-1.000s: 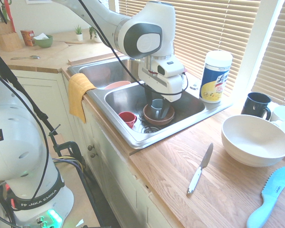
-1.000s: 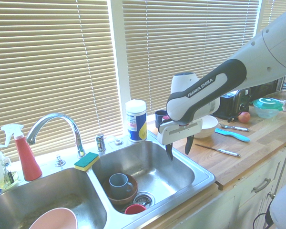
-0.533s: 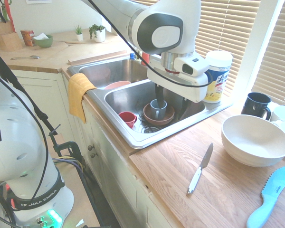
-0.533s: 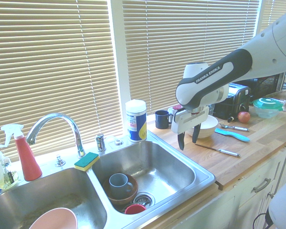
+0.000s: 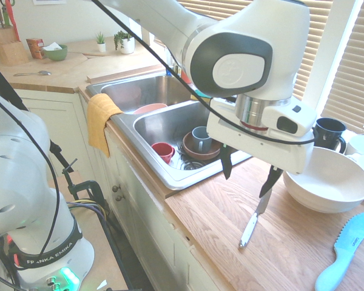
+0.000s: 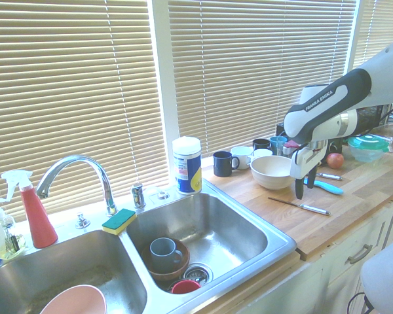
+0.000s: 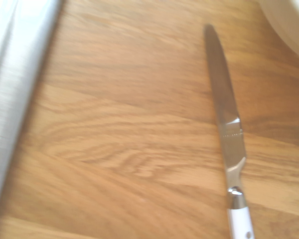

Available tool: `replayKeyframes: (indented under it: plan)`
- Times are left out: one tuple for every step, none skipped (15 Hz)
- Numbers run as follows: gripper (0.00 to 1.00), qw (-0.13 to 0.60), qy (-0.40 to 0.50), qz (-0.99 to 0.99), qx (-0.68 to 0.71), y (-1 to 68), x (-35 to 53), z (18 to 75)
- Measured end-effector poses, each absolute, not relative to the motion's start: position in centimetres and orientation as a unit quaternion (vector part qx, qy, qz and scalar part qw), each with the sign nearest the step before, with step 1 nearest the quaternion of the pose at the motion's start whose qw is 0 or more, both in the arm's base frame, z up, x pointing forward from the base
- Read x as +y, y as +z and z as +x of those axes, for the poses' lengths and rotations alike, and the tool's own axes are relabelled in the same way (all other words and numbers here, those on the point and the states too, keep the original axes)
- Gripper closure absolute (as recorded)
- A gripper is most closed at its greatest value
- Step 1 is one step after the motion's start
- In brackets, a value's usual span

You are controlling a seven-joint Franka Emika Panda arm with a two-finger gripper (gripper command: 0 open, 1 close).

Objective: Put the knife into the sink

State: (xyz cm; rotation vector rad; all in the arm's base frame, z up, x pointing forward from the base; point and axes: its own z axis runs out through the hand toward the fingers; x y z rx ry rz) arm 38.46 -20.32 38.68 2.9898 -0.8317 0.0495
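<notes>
The knife (image 5: 253, 219) lies flat on the wooden counter between the sink and a white bowl, with its grey blade pointing away from the counter's front edge and its white handle nearer that edge. It also shows in the second exterior view (image 6: 300, 206) and close up in the wrist view (image 7: 227, 130). My gripper (image 5: 247, 173) hangs open just above the knife's blade end, a little off the counter, with nothing between its fingers (image 6: 306, 185). The steel double sink (image 5: 170, 177) is to the side of the gripper, and its rim (image 7: 10, 99) edges the wrist view.
A white bowl (image 5: 326, 179) stands right beside the gripper. A light-blue serrated knife (image 5: 344, 248) lies farther along the counter, and a dark mug (image 5: 327, 132) stands behind the bowl. In the near basin are a brown bowl holding a cup (image 5: 200, 140) and a red cup (image 5: 163, 150).
The arm has swung from above the sink basin across the rim to the counter, ending over the knife. The fingers stayed open, and the knife has not moved.
</notes>
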Motion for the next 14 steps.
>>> replayKeyframes:
  plan:
    - [0.00, 0.019, 0.017, 0.963, -0.269, 37.9, -20.9, 38.4]
    - [0.00, 0.019, 0.015, 0.962, -0.270, 37.2, -21.3, 38.5]
    - [0.00, 0.020, 0.013, 0.963, -0.270, 36.5, -21.7, 38.5]
    - [0.00, 0.021, 0.011, 0.963, -0.268, 35.9, -22.0, 38.6]
    - [0.00, 0.021, 0.008, 0.963, -0.268, 35.5, -22.2, 38.7]
    - [0.00, 0.021, 0.006, 0.963, -0.267, 35.1, -22.4, 38.7]
    - [0.00, 0.022, 0.005, 0.964, -0.266, 34.8, -22.6, 38.7]
    - [0.00, 0.022, 0.004, 0.964, -0.266, 34.6, -22.8, 38.7]
    - [0.00, 0.022, 0.002, 0.963, -0.267, 34.3, -23.0, 38.6]
    - [0.00, 0.024, 0.002, 0.963, -0.268, 34.2, -23.3, 38.6]
    - [1.00, 0.027, 0.002, 0.963, -0.269, 34.0, -23.6, 38.6]
    - [1.00, 0.028, 0.001, 0.962, -0.270, 33.8, -23.9, 38.7]
    - [1.00, 0.029, -0.002, 0.962, -0.271, 33.5, -24.1, 38.8]
    - [1.00, 0.029, -0.005, 0.962, -0.271, 33.2, -24.2, 38.9]
